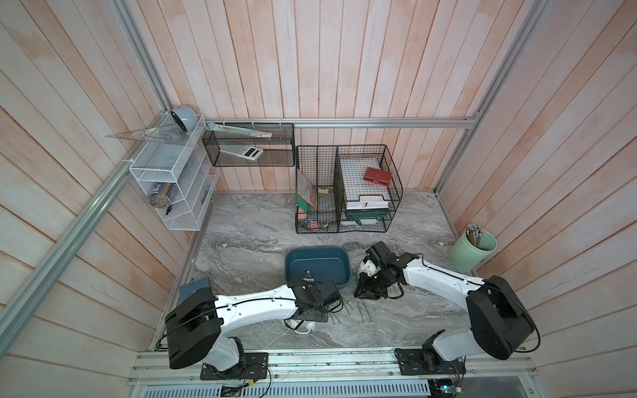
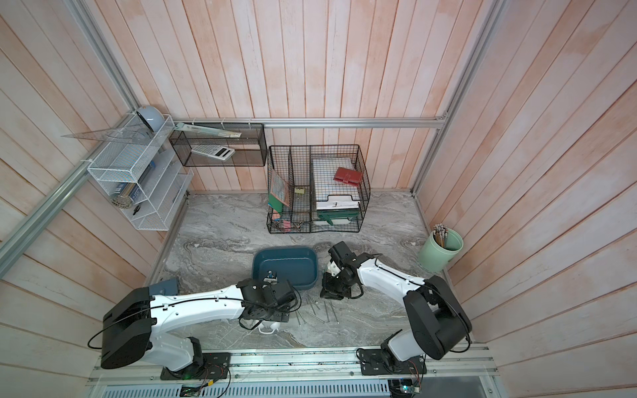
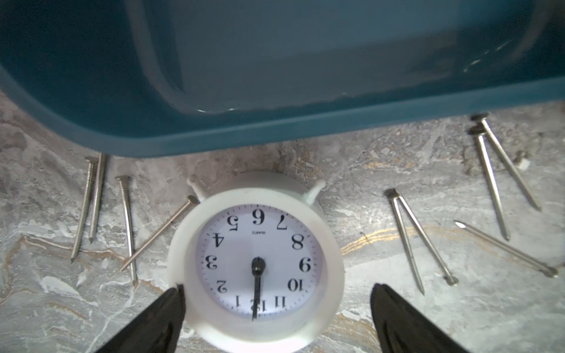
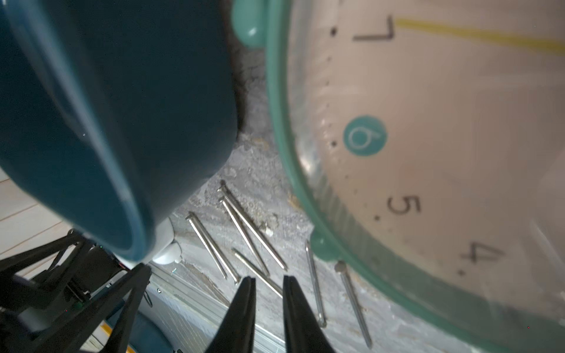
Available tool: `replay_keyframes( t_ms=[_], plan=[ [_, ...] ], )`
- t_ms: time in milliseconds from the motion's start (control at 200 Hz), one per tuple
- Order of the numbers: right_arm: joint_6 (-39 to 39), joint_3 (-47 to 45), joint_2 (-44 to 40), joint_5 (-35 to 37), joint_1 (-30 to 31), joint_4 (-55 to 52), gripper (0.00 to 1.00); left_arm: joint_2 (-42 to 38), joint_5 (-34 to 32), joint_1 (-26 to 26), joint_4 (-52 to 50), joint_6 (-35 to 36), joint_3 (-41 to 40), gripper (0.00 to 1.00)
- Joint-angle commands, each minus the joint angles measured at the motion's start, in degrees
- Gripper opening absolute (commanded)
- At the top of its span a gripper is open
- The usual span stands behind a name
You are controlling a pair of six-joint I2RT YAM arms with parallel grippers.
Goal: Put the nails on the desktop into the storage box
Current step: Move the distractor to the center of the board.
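Several silvery nails (image 1: 358,312) (image 2: 320,312) lie on the marble desktop (image 1: 248,241) just in front of the dark teal storage box (image 1: 317,265) (image 2: 284,265). My left gripper (image 3: 278,286) hangs open over a white clock (image 3: 256,262), with nails (image 3: 94,201) on both sides of it and the box rim (image 3: 275,128) beyond. My right gripper (image 4: 269,279), low between the box (image 4: 122,122) and a mint-green clock (image 4: 428,152), is slightly open and empty, with one nail (image 4: 260,272) on the desktop beyond its fingertips. Other nails (image 4: 244,229) lie beside it.
A black wire organiser (image 1: 348,193) stands at the back. A pale green cup of pencils (image 1: 472,249) sits at the right wall, a white mesh shelf (image 1: 172,179) hangs at the left. A blue-grey block (image 1: 193,289) sits by the left arm.
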Motion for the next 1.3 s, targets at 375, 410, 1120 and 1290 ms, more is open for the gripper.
replay_keyframes(
  t_ms=[375,410,1120,1290],
  plan=[
    [-9.2,4.69,9.72,3.93,-14.26,-2.74,0.21,-1.1,0.17,0.22,-7.89,0.57,3.04,1.0],
    [-9.55,4.95,10.21,4.43,-15.38,-2.74,0.21,-1.48,-0.1,0.22,-8.9,0.52,3.76,1.0],
    [-13.8,15.18,11.15,6.46,-23.55,-6.24,0.26,4.9,-0.91,3.2,-1.47,3.53,1.48,1.0],
    [-14.01,14.9,10.96,6.09,-23.24,-5.57,0.27,5.11,0.47,4.3,0.92,3.53,-1.23,1.0]
  ],
)
